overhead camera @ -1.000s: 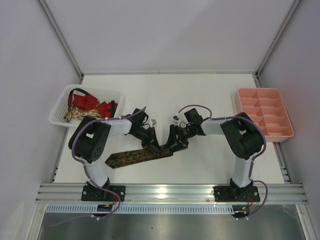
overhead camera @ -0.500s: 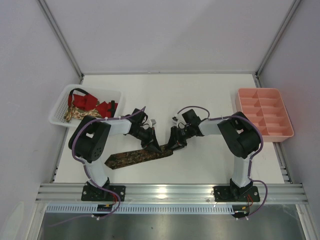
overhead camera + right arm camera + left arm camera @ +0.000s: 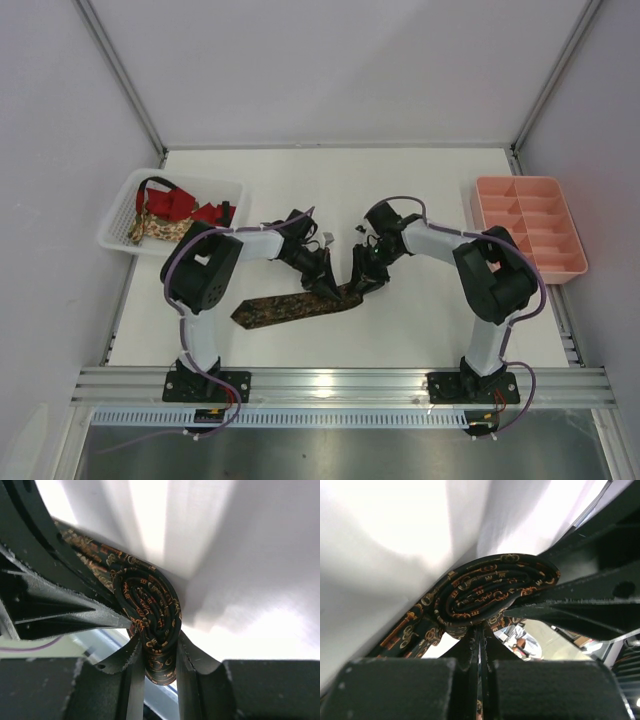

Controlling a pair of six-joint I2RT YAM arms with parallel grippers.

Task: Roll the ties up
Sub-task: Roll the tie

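A white worktop (image 3: pixel 420 330) sits inside a pale-walled booth, with a metal rail (image 3: pixel 340 383) along its near edge. Just beyond the rail lies the brown patterned tie (image 3: pixel 285 308). Its flat tail runs off toward 8 o'clock from a coil standing on edge near the middle. The left claw (image 3: pixel 325 283) reaches the coil from 10 o'clock, its fingers almost fully closed and resting against the coil's edge. The right claw (image 3: pixel 360 287) reaches in from 2 o'clock, clamped across the coil's thickness. The wrist views show the wraps snug but slightly oval.

To roll well, I judge one claw should grip the core firmly while the other feeds the tail on under light tension, with edges aligned, so the spiral neither cones out nor springs loose.

Farther back, the other ties (image 3: pixel 170 208) wait in a white basket (image 3: pixel 115 236) at 10 o'clock, and a pink tray (image 3: pixel 545 272) stands at 2 o'clock.
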